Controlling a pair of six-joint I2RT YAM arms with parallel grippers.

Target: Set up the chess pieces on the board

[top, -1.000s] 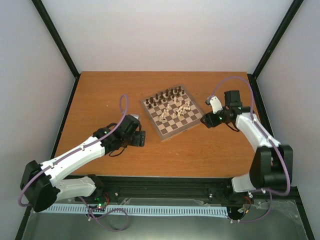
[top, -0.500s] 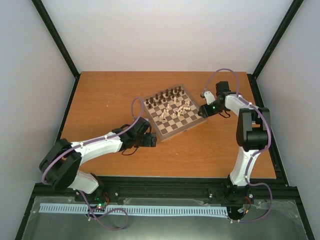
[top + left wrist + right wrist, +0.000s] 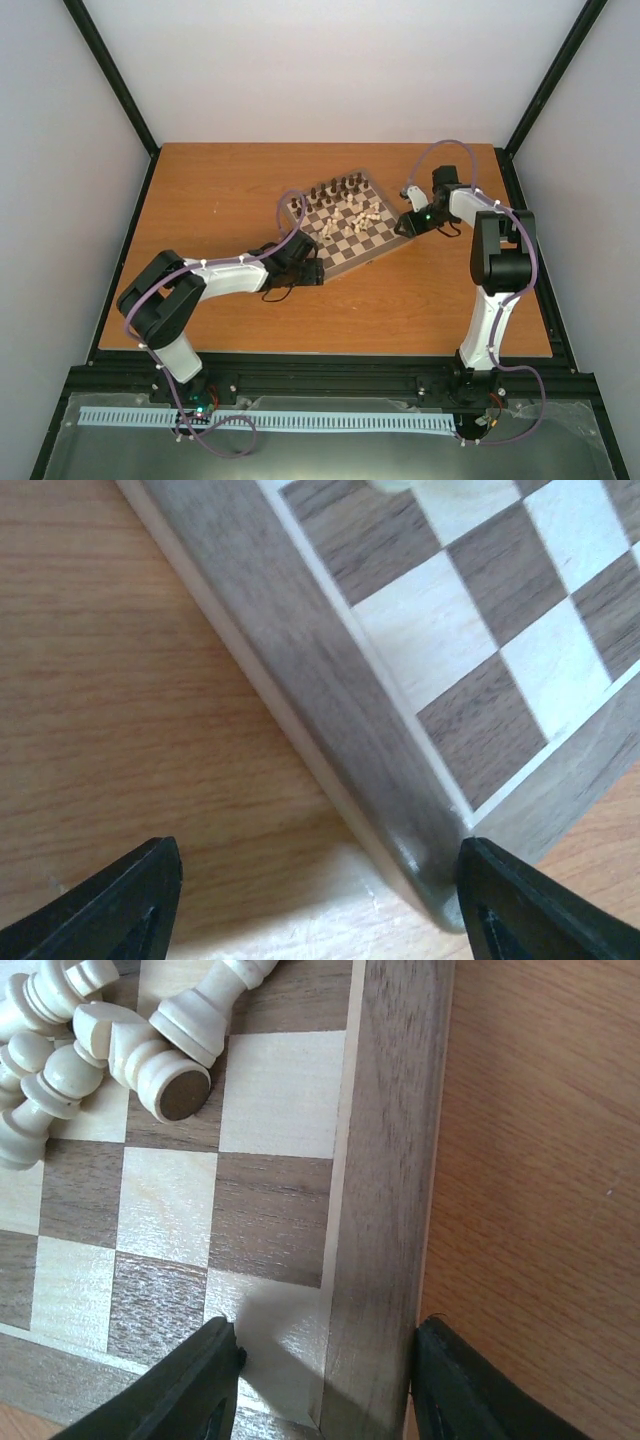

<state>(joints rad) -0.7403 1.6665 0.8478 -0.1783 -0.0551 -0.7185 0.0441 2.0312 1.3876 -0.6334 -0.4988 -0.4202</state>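
Both arms are the same build tbh: left arm (image 3: 225, 283) and right arm (image 3: 487, 318) have white plastic shells w/ chunky black joints and black bases. A purple cable (image 3: 445, 143) loops out behind the fingers on each and runs back along the links. Left fingers (image 3: 110, 910) are plain black wedges w/ slanted edges, and the right fingers (image 3: 195, 1385) look the same. A tiny green LED (image 3: 425, 212) sits just behind the right ones.

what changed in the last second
The left tool swung right to the near corner of the board, open either side of it. The right tool moved in to the right edge, open astride the border. Nothing grasped. Board and chess pieces look unmoved.
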